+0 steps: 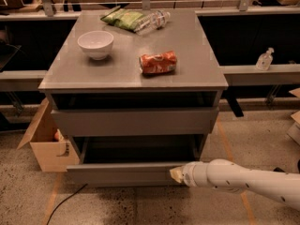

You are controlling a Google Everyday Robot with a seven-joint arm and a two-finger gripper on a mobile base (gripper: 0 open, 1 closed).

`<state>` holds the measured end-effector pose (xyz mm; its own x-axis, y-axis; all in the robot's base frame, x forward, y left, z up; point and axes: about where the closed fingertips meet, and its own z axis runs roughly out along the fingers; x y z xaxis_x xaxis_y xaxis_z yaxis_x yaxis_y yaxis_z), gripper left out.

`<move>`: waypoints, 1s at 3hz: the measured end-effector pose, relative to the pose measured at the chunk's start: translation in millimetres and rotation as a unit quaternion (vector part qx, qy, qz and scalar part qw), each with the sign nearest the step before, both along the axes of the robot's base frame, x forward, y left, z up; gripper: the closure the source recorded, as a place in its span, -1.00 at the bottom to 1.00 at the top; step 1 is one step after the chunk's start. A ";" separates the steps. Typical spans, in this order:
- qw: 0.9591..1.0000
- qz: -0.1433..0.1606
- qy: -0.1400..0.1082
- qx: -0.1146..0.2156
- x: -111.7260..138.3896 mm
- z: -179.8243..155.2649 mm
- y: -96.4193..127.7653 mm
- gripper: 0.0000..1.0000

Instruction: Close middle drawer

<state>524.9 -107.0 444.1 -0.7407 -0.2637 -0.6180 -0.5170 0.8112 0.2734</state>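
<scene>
Middle drawer point(122, 173) is pulled well out of the cabinet point(206, 81), low near the floor, with its dark box interior showing behind the flat front panel; upper drawer point(133, 121), the one with the taller front, is out only slightly and is not the target.

Gripper point(176, 175) is at the right end of the middle drawer's panel, tip touching it or just short of it; jaws look clenched together with nothing held; the arm comes in from the lower right, low over the floor.

My read of the step: push the panel in; much of the travel is left.

Risks from here:
- contact is far off-centre; a hard push there may rack the drawer on its slides and jam it part way; pushing nearer the middle, or slowly, would help
- the panel is shallow; the tip could slip off the right edge or under the panel and strike the cabinet frame
- box point(47, 146) stands just beside the left front corner; a skewed drawer could catch its flap
- a slam could shake the top; can point(158, 63) lies on its side and may roll; bowl point(95, 43) may shift
</scene>
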 end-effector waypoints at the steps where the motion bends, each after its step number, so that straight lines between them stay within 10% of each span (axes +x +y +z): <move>1: 0.998 -0.040 -0.052 0.003 23.0 9.5 -7.7 1.00; 3: 0.997 -0.055 -0.053 0.011 26.1 4.3 -5.2 1.00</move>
<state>551.1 -112.2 448.4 -0.6941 -0.1701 -0.6995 -0.4526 0.8587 0.2404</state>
